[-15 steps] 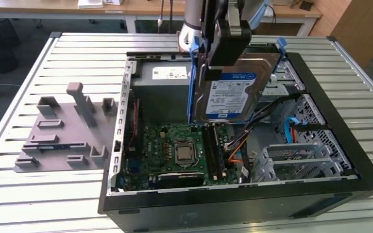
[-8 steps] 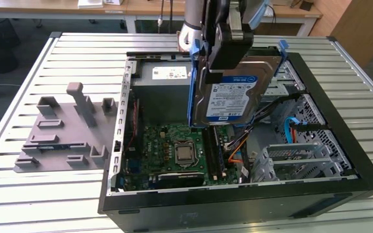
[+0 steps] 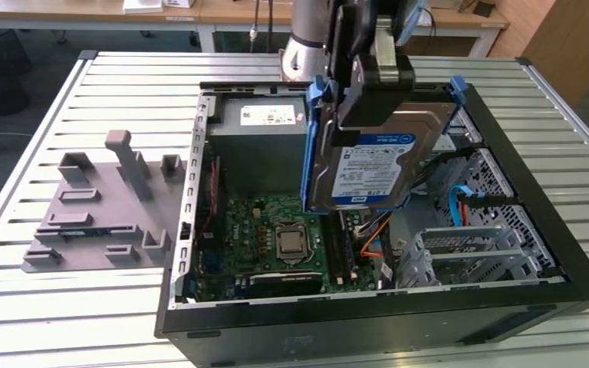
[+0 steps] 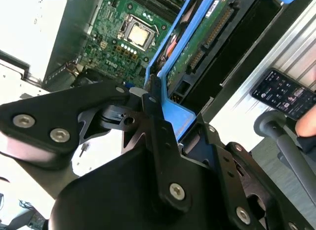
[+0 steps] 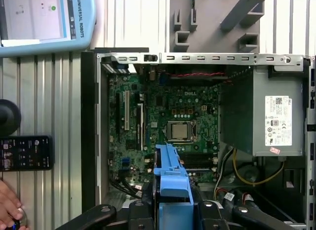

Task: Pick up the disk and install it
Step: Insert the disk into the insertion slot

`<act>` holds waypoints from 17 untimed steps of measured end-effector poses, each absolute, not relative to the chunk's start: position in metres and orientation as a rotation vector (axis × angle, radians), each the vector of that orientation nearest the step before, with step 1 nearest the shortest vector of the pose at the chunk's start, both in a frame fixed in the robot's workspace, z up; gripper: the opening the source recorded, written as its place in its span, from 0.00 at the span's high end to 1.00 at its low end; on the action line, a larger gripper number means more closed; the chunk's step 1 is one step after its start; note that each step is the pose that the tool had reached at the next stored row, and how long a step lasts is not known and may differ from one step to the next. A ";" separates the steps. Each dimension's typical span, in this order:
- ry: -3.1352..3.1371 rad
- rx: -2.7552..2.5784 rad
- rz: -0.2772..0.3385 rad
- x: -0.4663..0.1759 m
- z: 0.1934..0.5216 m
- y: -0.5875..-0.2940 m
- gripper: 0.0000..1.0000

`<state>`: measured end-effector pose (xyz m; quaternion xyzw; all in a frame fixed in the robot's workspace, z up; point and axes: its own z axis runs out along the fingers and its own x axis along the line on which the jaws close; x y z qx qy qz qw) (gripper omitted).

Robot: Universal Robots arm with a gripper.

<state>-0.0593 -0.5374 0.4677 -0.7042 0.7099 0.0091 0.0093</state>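
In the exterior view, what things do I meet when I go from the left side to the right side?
grey plastic fixture plate → grey metal power-supply box → silver rectangular disk in a blue bracket → silver metal cage

You can see the disk [image 3: 376, 165] as smooth silver metal under a glossy white-and-blue label, and the bracket [image 3: 315, 130] round it is smooth blue plastic. The gripper [image 3: 366, 107] looks matt black, with bright metal screw heads [image 4: 177, 191] in the second wrist view. Your table [image 3: 59, 307] is ribbed pale metal with a dull sheen. The fixture [image 3: 100, 215] on it is matt grey, probably plastic, though you can't be sure from here. The case [image 3: 376, 330] is black with a slight shine. The power supply [image 3: 258, 149] is dull grey sheet metal carrying a white paper sticker [image 3: 274, 116]. The cage [image 3: 478, 253] is bright perforated metal.
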 end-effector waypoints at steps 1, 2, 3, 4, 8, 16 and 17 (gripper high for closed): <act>2.217 -2.199 0.028 -0.055 0.468 -0.537 0.64; 2.217 -2.199 0.028 -0.051 0.467 -0.537 0.64; 2.217 -2.199 0.028 -0.046 0.467 -0.537 0.64; 2.217 -2.200 0.028 -0.042 0.467 -0.537 0.64; 2.217 -2.200 0.028 -0.035 0.467 -0.539 0.64; 2.217 -2.199 0.028 -0.034 0.463 -0.557 0.64; 2.217 -2.199 0.028 -0.032 0.463 -0.558 0.64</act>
